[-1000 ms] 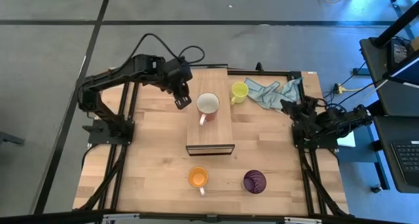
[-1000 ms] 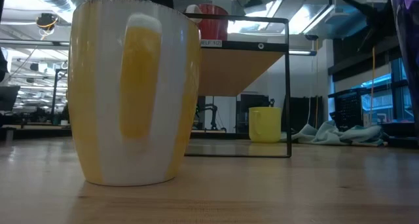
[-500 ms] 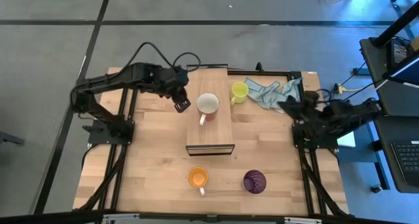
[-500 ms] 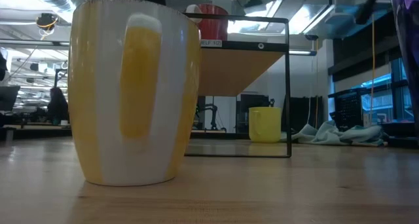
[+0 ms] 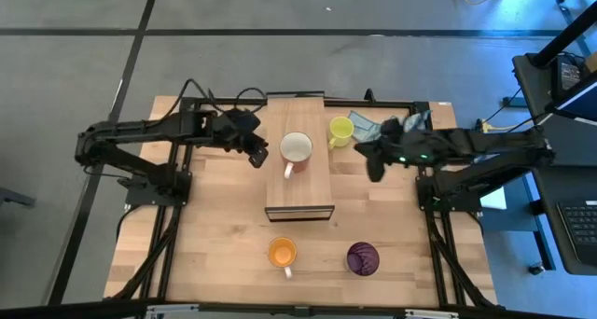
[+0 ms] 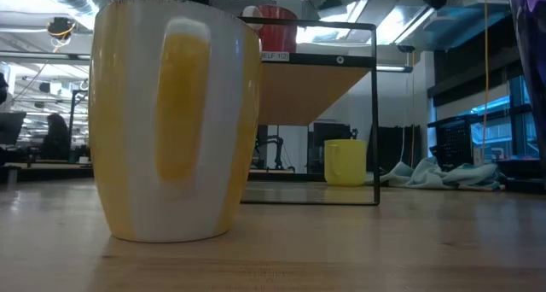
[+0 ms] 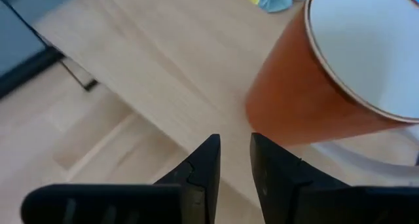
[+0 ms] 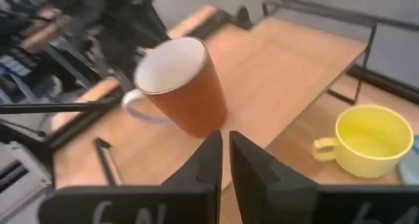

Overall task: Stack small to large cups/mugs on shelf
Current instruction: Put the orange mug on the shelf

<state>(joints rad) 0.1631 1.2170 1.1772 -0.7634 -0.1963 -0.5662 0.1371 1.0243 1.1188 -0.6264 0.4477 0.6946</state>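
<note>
1. The left gripper (image 5: pixel 258 154) hangs just beside the left edge of the long light-wood shelf board (image 5: pixel 312 184). Its two dark fingers (image 7: pixel 203 168) have a thin gap between them and hold nothing.
2. The shelf board lies in the middle of the wooden table (image 5: pixel 215 226). It has a thin dark frame (image 5: pixel 299 213) at its near end.
3. A mug that is white inside and red-brown outside (image 5: pixel 297 148) stands upright on the shelf board. Its pale handle points toward the near end. In the left wrist view the same mug (image 7: pixel 327 73) is very close to the fingers but not touching them.
4. A small yellow mug (image 5: pixel 340 130) stands on the table just beside the right edge of the shelf. Its handle points at the shelf.
5. A crumpled blue-grey cloth (image 5: pixel 387 131) lies near the yellow mug.
6. The right gripper (image 5: pixel 375 160) reaches over the table between the cloth and the shelf. Its fingers (image 8: pixel 209 162) are almost together and hold nothing.
7. Near the front of the table stand an orange mug (image 5: pixel 282 254) and, well to its right, a dark purple mug (image 5: pixel 363 258).
</note>
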